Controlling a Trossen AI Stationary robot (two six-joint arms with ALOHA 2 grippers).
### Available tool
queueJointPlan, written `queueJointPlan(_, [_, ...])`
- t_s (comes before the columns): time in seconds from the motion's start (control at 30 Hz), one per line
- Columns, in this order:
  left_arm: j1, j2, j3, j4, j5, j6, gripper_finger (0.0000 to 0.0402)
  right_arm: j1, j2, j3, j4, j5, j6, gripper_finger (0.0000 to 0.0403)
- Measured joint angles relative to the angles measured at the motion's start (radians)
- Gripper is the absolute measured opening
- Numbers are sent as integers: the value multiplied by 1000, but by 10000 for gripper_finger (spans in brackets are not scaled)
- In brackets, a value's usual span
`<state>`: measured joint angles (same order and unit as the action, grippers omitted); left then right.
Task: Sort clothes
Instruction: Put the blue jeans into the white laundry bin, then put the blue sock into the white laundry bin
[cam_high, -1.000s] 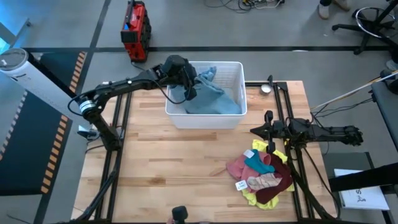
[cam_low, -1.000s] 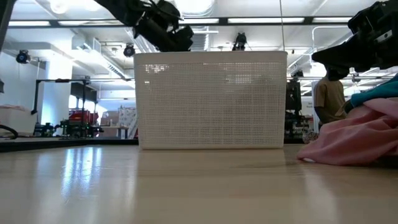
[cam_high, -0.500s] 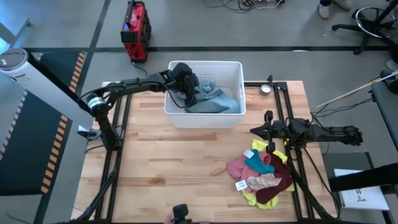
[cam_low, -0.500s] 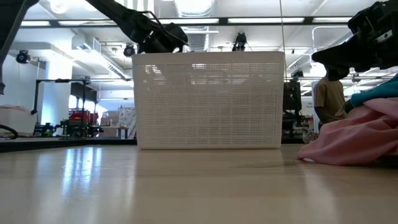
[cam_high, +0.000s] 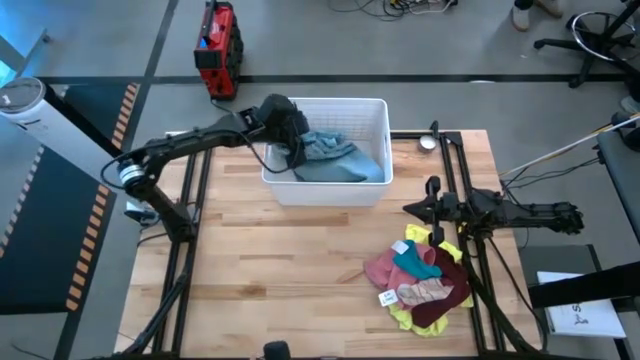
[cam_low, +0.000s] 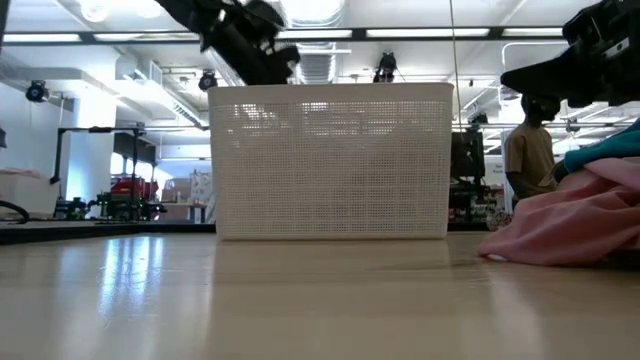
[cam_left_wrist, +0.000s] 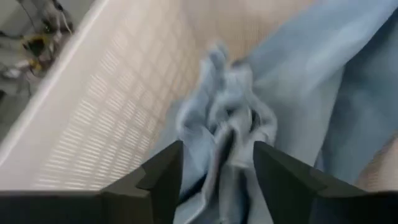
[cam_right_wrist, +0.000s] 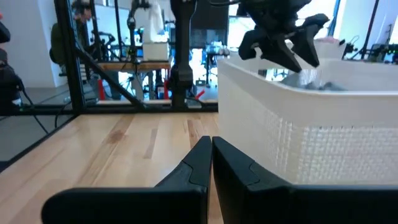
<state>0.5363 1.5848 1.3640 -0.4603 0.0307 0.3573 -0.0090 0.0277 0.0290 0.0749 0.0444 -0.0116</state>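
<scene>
A white plastic basket (cam_high: 340, 101) stands at the table's far middle, with a light blue garment (cam_high: 340, 160) lying inside it. My left gripper (cam_high: 293, 140) hangs open over the basket's left part. In its wrist view the fingers (cam_left_wrist: 163, 174) flank a bunched fold of the garment (cam_left_wrist: 231, 124). The rest of the clothes, pink, teal, maroon and yellow, lie in a pile (cam_high: 425, 285) at the near right. My right gripper (cam_high: 408, 210) rests shut near the table's right edge, just beyond the pile, holding nothing. My left gripper points down into the basket with its open fingers on either side of the light blue garment's bunched fold (cam_left_wrist: 221, 155). Whether the fingers touch the cloth, I cannot tell. The garment lies on the basket's floor.
Bare wood covers the table's left half and near middle (cam_high: 270, 270). A small round metal piece (cam_high: 428, 143) sits on the table right of the basket. A red device (cam_high: 217, 50) stands on the floor beyond the table. A person (cam_low: 530, 150) stands in the room behind.
My left gripper has opened over the basket with the light blue garment, shifting only a little. The part of the garment that was drawn up has sunk down and now lies low in the basket. The basket has slid slightly left.
</scene>
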Motion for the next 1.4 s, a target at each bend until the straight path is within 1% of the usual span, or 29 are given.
queueJointPlan(0.17, [-28, -82, 0, -23, 1, 4, 217, 0, 0, 0, 40, -1, 1, 0])
queueJointPlan(0.23, [-49, -129, -13, -14, 2, 37, 220, 0, 0, 0, 50, -1, -5, 0])
queueJointPlan(0.3, [-82, -185, -60, 25, 2, 76, 215, 0, 3, 0, 57, 0, -13, 0])
queueJointPlan(0.43, [-146, -324, -230, 188, 9, 94, 190, 0, 29, 0, 64, 0, -15, 0])
queueJointPlan(0.53, [-180, -451, -380, 309, 8, 59, 168, 0, 55, 0, 73, 0, -11, 5])
queueJointPlan(0.7, [-236, -655, -595, 415, 8, -20, 138, 0, 133, 44, 74, 0, 14, 34])
queueJointPlan(0.8, [-265, -766, -691, 467, 1, -51, 122, 0, 207, 91, 70, 0, 19, 57])
queueJointPlan(0.93, [-304, -886, -803, 504, -91, -69, 103, 2, 336, 175, 50, -26, 41, 82])
queueJointPlan(1.03, [-323, -963, -884, 538, -142, -71, 94, 2, 443, 259, -18, -83, 74, 94])
queueJointPlan(1.13, [-336, -1025, -967, 608, -145, -93, 89, 4, 555, 357, -138, -131, 116, 105])
queueJointPlan(1.17, [-340, -1040, -991, 638, -145, -107, 88, 8, 591, 393, -183, -133, 130, 109])
queueJointPlan(1.27, [-357, -1074, -1045, 706, -144, -132, 91, 26, 692, 499, -323, -167, 172, 123])
queueJointPlan(1.4, [-366, -1087, -1104, 769, -144, -142, 106, 54, 806, 644, -558, -213, 250, 147])
